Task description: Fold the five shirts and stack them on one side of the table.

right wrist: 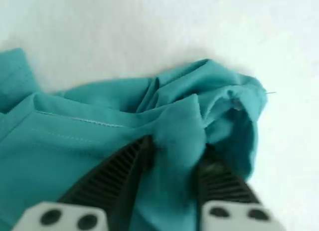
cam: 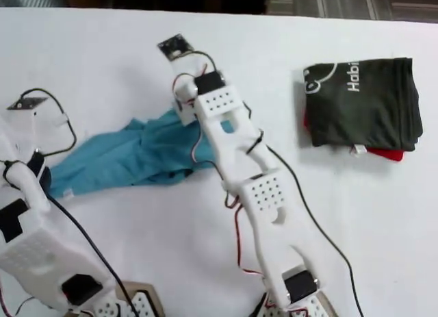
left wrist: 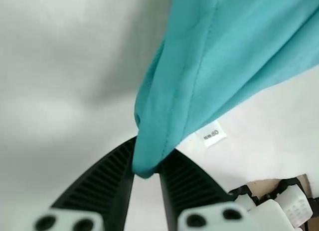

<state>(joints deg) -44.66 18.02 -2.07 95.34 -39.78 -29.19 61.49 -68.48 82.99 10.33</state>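
Progress: a folded stack (cam: 342, 125) stands on the table (cam: 102, 57), a dark shirt (cam: 363, 98) squared over a red shirt (cam: 387, 154). Judged two of five done.

In hand: the teal shirt (cam: 130, 156) lies crumpled and drawn out, well apart from the stack, not yet folded. The left gripper (left wrist: 147, 173) pinches its end farthest from the stack. The right gripper (right wrist: 174, 163) is clamped on a bunch at the end nearer the stack.

Room: bare tabletop lies between the teal shirt and the stack, and on to the table's far edge. This is judged ample for spreading the shirt flat.
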